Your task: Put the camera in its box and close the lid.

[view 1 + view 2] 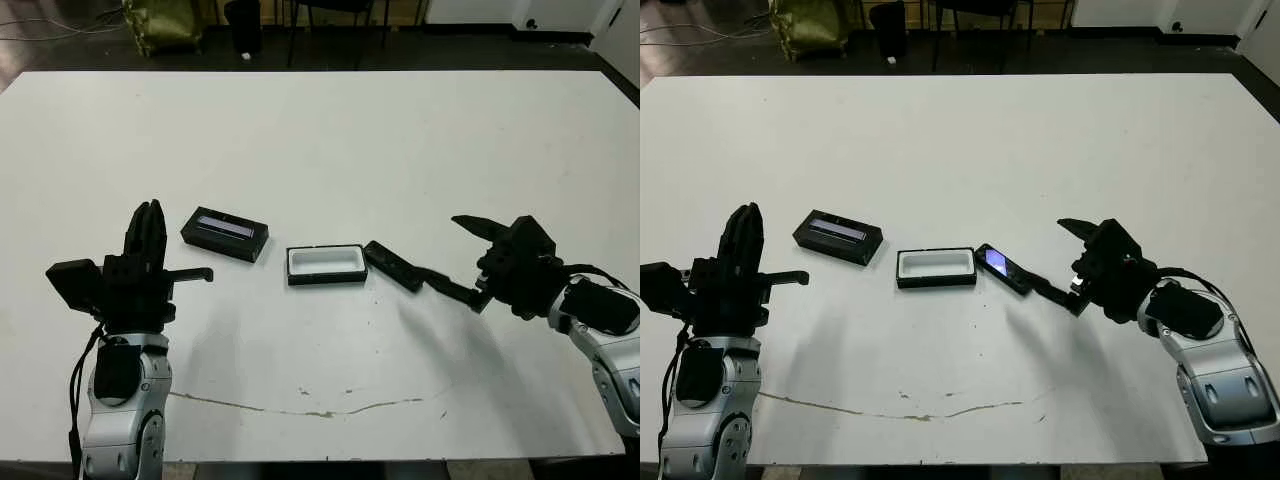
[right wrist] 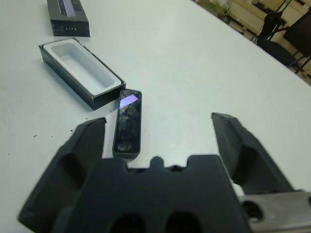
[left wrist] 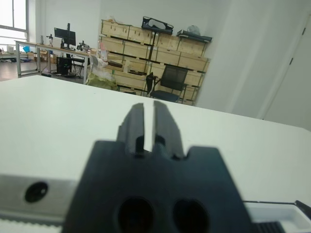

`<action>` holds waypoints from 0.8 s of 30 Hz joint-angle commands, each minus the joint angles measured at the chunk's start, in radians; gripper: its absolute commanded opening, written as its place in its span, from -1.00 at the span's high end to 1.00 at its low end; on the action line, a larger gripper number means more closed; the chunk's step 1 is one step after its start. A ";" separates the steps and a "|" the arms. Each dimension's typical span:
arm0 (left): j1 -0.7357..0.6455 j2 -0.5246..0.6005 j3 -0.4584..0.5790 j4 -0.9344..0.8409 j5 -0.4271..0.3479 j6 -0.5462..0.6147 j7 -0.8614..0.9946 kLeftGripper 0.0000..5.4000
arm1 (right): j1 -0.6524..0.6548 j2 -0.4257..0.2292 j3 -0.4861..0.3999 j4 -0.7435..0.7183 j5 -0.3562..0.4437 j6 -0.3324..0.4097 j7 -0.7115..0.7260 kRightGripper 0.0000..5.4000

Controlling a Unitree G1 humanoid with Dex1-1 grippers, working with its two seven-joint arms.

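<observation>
— While the slim black bar-shaped camera with its small glowing purple screen [image 1: 1002,269] lies flat on the white table [image 1: 330,130], which step would you say is in hand?

— The first one, by my judgement — the pick-up. The right gripper [image 2: 160,127] has its two black fingers spread wide. In the right wrist view the camera lies between them, nearer one finger; in the head views the lower finger comes up to the camera's end, and I cannot tell if it touches. Nothing is held.

— And the other things?

— The small shallow black box with the white lining [image 1: 326,264] sits in the middle of the frame, empty, the camera's screen end just beside its right corner. The flat black lid with the pale bluish window strip [image 1: 224,233] lies apart from the box, up and to its left. The left gripper [image 3: 149,127] is raised at lower left, fingers drawn nearly together with a thin slit between, holding nothing.

— What does the next move call for?

— Probably centring the fingers across the camera's narrow sides, closing, then lifting it and lining it up with the box's long axis — the fit looks snug.

— Any writing?

— A faint pale mark shows on the lid's end face in the right wrist view; too small to read. No brand is legible.
</observation>
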 commanded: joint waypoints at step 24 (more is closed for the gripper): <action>0.016 0.009 0.003 -0.001 0.000 0.028 0.001 1.00 | 0.011 0.050 0.048 0.072 0.034 0.098 -0.004 -0.99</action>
